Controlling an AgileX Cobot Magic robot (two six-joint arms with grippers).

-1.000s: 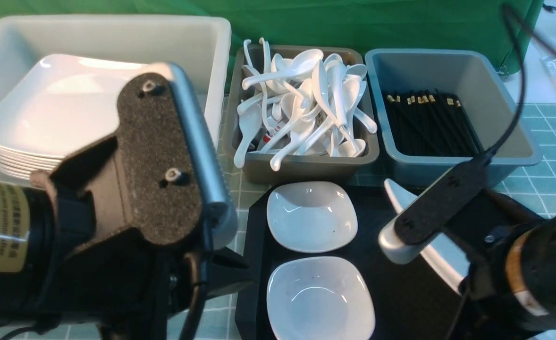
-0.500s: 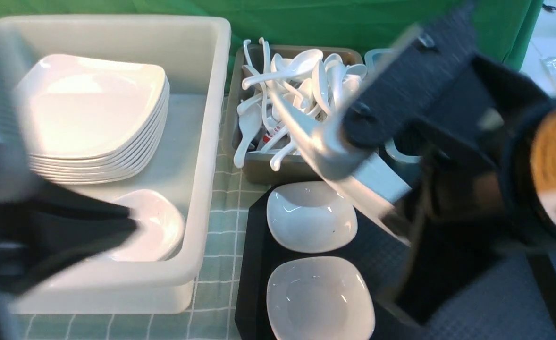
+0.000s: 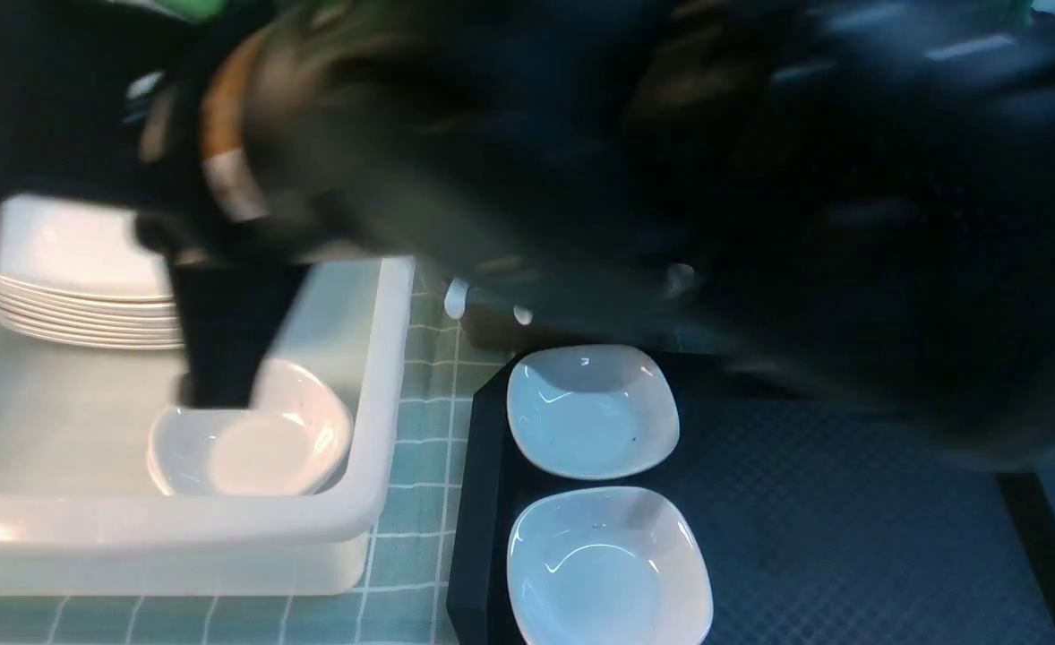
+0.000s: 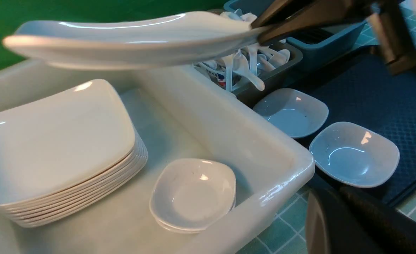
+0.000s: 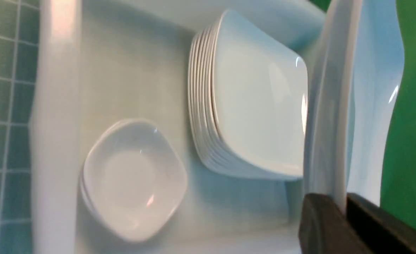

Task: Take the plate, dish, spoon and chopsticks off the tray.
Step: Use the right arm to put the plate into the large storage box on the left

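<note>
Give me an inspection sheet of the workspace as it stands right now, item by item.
Surface: green gridded mat; black tray on it.
Job's things: plate held over the white bin; far small dish and near small dish on the tray.
Clutter: plate stack and stacked small dishes inside the bin; spoon bin; chopstick bin.
Grippers: right gripper clamped on the plate's rim; left gripper closed and empty.
Cables: nothing seen.
Surroundings: green backdrop.

Front camera facing forward, 2 wrist cameras close, sharing white bin (image 4: 275, 165)
</note>
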